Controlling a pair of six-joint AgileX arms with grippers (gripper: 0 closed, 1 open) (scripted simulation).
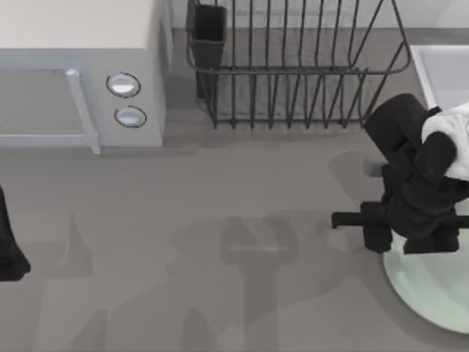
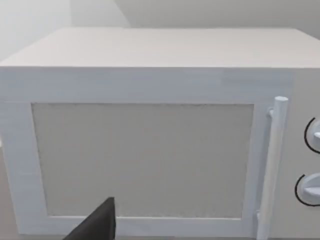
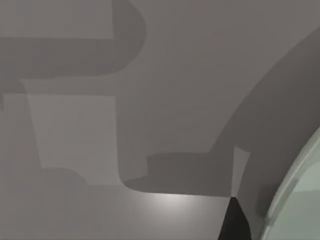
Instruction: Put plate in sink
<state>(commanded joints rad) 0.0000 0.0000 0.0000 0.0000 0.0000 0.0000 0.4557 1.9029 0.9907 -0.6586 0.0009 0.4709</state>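
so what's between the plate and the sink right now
In the top view, the right arm's gripper and dark wrist hang over the far edge of the plate, across the stretch of grey table leading back to the sink. Nothing else lies there.

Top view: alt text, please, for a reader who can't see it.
The right gripper hangs over the left rim of the mint-green plate at the table's right. Behind it are the sink, a wire dish rack and a microwave.

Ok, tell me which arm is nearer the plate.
The right. The right end effector is over the plate's upper-left rim at the table's right edge. The left arm is parked at the far left edge, in front of the microwave.
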